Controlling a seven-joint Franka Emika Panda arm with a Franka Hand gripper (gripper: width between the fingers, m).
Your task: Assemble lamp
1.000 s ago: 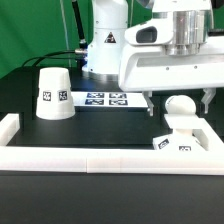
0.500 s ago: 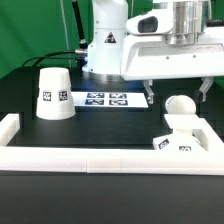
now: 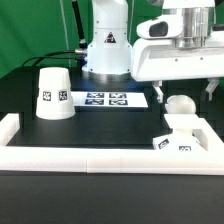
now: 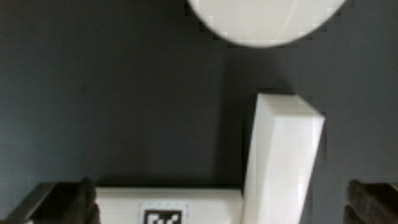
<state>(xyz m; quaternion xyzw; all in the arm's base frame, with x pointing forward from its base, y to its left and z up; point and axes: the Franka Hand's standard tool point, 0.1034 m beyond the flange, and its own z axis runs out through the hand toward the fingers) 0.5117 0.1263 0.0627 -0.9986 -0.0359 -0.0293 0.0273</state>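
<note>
Pincer (image 3: 183, 92) was moved level, jaws spread wide and empty, clear of the white ball-shaped plastic bulb (image 3: 180, 104), left on the table behind the small flat square white base (image 3: 178, 145) at lower right, so the tapered white cup-like shade (image 3: 52, 92) at left was judged next.

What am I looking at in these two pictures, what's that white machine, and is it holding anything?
The white machine is a robot arm. Its gripper, a two-fingered claw, hangs open above the table and holds nothing. One picture comes from a camera off the arm, the other from a camera on the arm's wrist. On the table are lamp parts: a cup-like shade, a round bulb under the claw, and a flat base close by it. The marker board and white rails belong to the rig.
</note>
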